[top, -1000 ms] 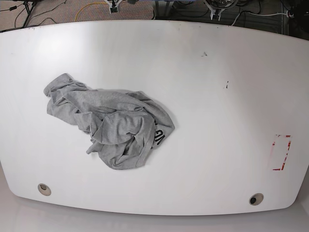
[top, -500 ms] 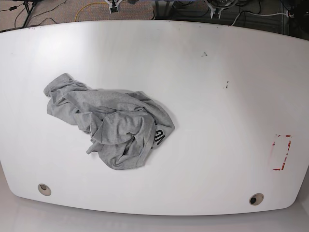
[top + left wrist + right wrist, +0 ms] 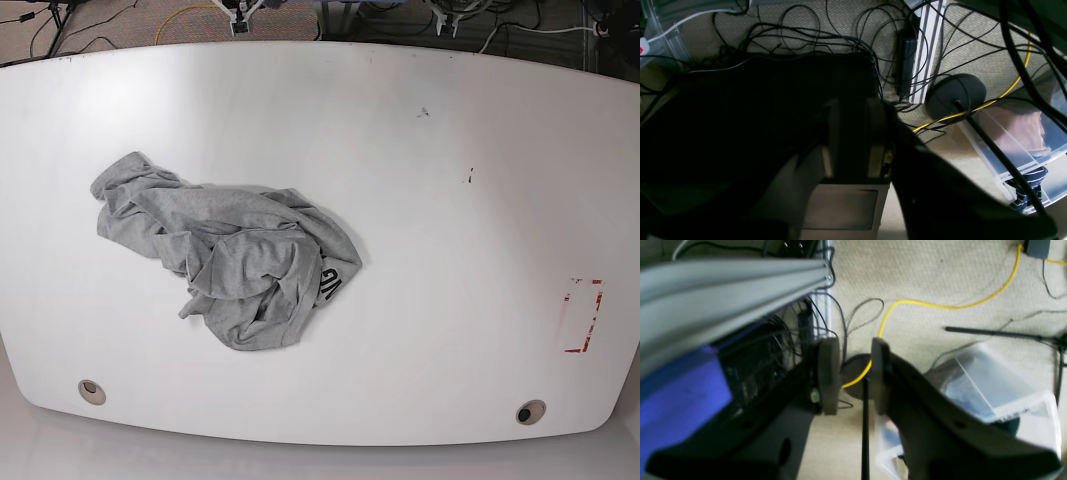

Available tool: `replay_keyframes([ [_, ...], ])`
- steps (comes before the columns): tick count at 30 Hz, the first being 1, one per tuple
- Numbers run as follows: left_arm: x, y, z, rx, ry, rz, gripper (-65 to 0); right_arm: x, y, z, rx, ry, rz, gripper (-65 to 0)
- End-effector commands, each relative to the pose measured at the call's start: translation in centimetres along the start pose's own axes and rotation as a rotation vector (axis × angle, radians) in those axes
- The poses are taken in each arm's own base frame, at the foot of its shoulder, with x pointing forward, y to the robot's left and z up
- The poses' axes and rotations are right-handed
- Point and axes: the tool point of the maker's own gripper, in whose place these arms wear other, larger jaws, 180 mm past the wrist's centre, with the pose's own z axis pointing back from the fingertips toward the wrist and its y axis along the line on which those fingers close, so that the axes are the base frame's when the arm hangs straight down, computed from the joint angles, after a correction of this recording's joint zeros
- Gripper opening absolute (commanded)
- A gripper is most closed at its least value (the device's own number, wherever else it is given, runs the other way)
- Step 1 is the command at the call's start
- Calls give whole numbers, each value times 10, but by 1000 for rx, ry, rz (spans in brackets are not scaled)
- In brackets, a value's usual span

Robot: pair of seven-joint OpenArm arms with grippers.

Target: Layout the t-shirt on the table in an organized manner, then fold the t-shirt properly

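Observation:
The t-shirt point(image 3: 235, 265) lies crumpled in a heap on the left half of the white table point(image 3: 450, 250), with a bit of black lettering showing at its right edge. Both gripper tips show at the top edge of the base view. In the left wrist view my left gripper point(image 3: 853, 140) points at the floor beside the table, its jaws a little apart with nothing between them. My right gripper point(image 3: 853, 376) is the same in the right wrist view: a narrow gap, only carpet and a yellow cable point(image 3: 940, 305) behind it.
Two round grommet holes point(image 3: 92, 391) point(image 3: 530, 411) sit near the table's front edge. A red-outlined rectangle point(image 3: 582, 316) marks the right side. Below are tangled cables, a clear plastic bin point(image 3: 1023, 146) and an aluminium frame rail point(image 3: 723, 283).
The t-shirt lies as before. The gripper tips beyond the table's far edge have shifted slightly.

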Motion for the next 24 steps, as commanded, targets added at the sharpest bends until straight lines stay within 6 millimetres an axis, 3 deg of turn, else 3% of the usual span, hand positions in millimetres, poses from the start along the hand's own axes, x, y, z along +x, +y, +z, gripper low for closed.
replay_keyframes([
  [1,-2,5,1,8,-4,4,-531,-3,-3,1,-5,-3,-3,-496],
  [10,4,5,1,7,-53,5,-531,7,4,6,11,-58,-7,-498],
  [14,-4,4,4,7,-82,3,-531,8,10,13,25,-91,-10,-498],
  [24,-1,34,22,79,-186,-38,-531,-5,22,38,54,-142,-14,-498],
])
